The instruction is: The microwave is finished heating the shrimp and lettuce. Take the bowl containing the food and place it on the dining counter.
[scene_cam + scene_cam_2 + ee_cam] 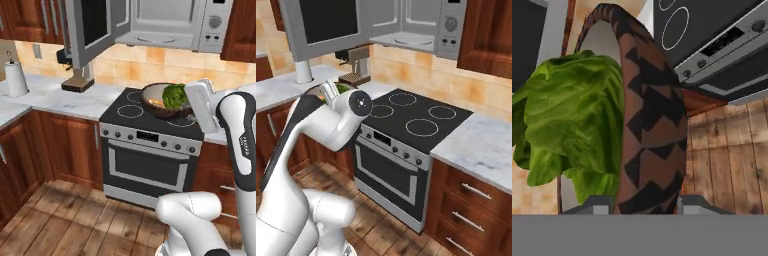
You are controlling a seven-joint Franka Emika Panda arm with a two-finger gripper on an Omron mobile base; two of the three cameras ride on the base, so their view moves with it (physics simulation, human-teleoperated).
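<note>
Bowl held in the air in front of the stove, microwave door open.

The pincer (646,202) is clenched on the rim of the dark brown bowl (162,102), one fingertip (594,205) inside the wall and one outside. The lettuce (175,96) lies inside the bowl, with an orange shrimp (156,103) beside it. The bowl hangs above the black stove (150,120), below the open microwave (170,22). A paper towel roll (16,77) stands on the marble desk (50,95) at far left.
</note>
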